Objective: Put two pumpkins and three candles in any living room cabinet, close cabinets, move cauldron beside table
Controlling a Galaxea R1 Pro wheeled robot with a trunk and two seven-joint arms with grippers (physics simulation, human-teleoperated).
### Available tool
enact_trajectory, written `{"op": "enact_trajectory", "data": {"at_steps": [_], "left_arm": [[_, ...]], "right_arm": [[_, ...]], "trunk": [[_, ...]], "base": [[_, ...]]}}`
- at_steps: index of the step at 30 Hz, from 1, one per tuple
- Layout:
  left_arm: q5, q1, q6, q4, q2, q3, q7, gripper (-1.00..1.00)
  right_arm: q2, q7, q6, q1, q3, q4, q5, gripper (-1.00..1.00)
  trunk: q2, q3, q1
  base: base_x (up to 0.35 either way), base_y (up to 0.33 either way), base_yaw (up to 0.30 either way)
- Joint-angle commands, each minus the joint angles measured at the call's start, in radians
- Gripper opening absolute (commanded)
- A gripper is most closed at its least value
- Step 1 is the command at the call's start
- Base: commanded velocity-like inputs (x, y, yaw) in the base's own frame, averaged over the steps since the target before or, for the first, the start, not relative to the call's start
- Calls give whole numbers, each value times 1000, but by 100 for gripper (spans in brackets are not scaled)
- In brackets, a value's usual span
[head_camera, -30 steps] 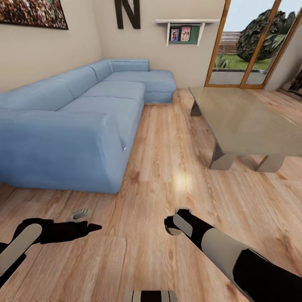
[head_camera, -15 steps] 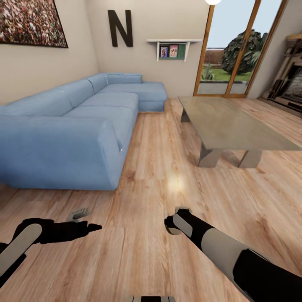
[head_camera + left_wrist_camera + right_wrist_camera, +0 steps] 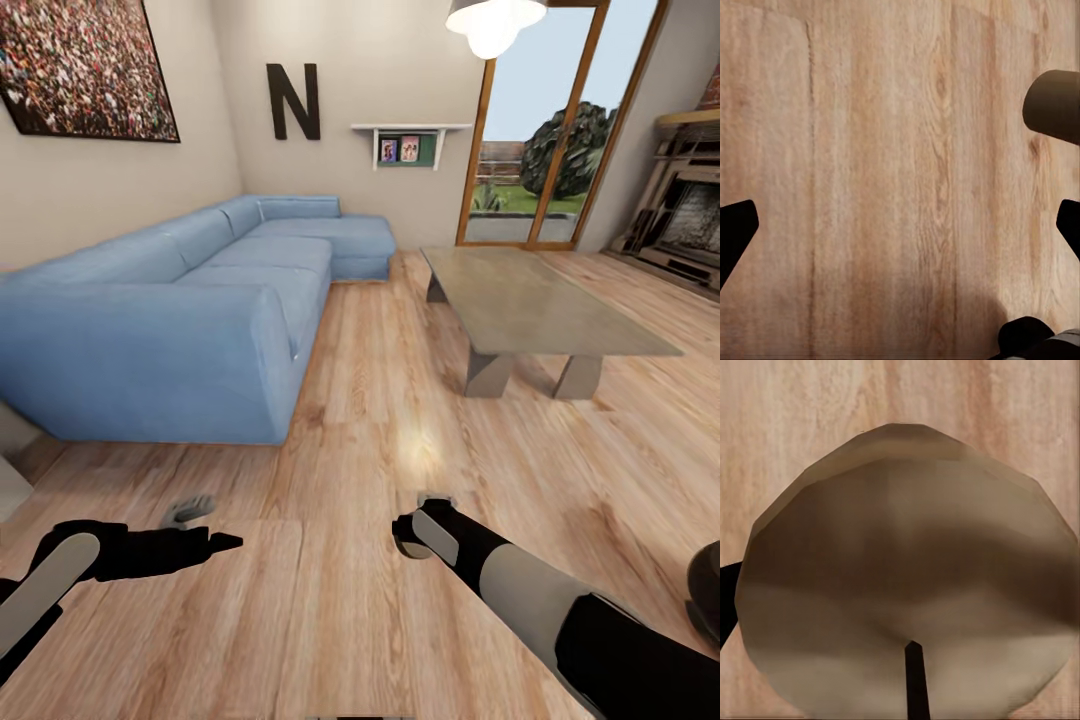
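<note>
Tilted up since a second ago — more wall, lamp point(image 3: 497, 22) and fireplace point(image 3: 690, 215) visible. Right pincer point(image 3: 420, 535) clamped on a candle point(image 3: 907, 577) for carrying; left pincer point(image 3: 900, 225) spread wide, empty. Table point(image 3: 530, 300) ahead-right — cauldron point(image 3: 705, 590) edging in.

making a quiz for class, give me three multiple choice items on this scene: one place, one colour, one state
1. In the head view, the table stands:
A. right of the sofa
B. behind the sofa
C. left of the sofa

2. The sofa is:
A. red
B. blue
C. green

3. The right gripper is:
A. open
B. shut on a pumpkin
C. shut on a candle

Answers: 1 A, the table lies right of the sofa. 2 B, its cushions are blue. 3 C, the right gripper holds a beige candle.
</note>
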Motion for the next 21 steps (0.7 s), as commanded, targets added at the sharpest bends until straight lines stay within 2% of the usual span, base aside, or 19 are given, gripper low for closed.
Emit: {"op": "enact_trajectory", "data": {"at_steps": [1,5,10,21], "left_arm": [[12,-1,1,-1,1,-1,9,100],[16,-1,1,0,1,18,7,100],[16,-1,0,0,1,23,7,100],[16,0,0,0,1,23,7,100]], "right_arm": [[-1,-7,1,-1,7,-2,-8,-100],[-2,-7,1,-1,7,-2,-8,-100],[-2,-7,1,-2,7,-2,-8,-100],[-1,-6,1,-1,7,-2,-8,-100]], "trunk": [[0,-1,-1],[0,-1,-1],[0,-1,-1],[0,-1,-1]], "base": [[-91,0,-6],[-27,0,-168],[-85,0,-267],[-285,0,-283]]}}
